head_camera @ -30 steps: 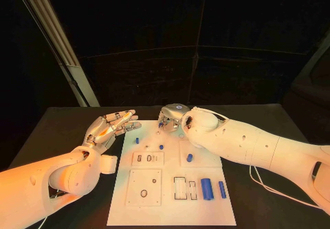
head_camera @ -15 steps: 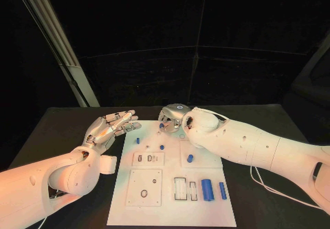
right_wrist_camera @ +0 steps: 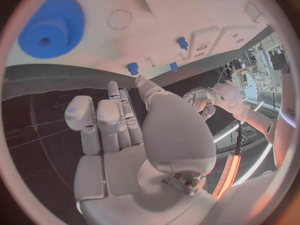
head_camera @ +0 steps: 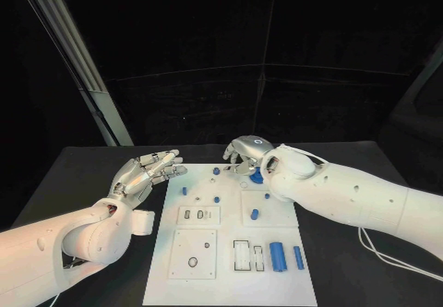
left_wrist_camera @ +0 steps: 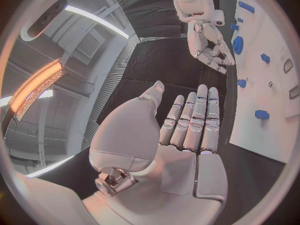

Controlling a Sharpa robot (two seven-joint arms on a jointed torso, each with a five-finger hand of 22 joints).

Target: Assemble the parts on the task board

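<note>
Both hands hover at the far end of the task board (head_camera: 231, 256), holding nothing.

The left hand (head_camera: 146, 171) is beside the board's far corner, its fingers (left_wrist_camera: 197, 115) straight and close together. The right hand (head_camera: 248, 152) has its fingers (right_wrist_camera: 106, 120) loosely bent, apart, above the black surface (head_camera: 83, 173); a blue gear (right_wrist_camera: 51, 26) lies on the board beside the palm, smaller blue parts (head_camera: 217, 199) nearer the robot.

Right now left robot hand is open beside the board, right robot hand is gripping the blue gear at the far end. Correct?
Not quite. The right robot hand holds nothing: the right wrist view shows the blue gear lying free on the task board, apart from the fingers. The left robot hand is open beside the board, as you said.
</note>
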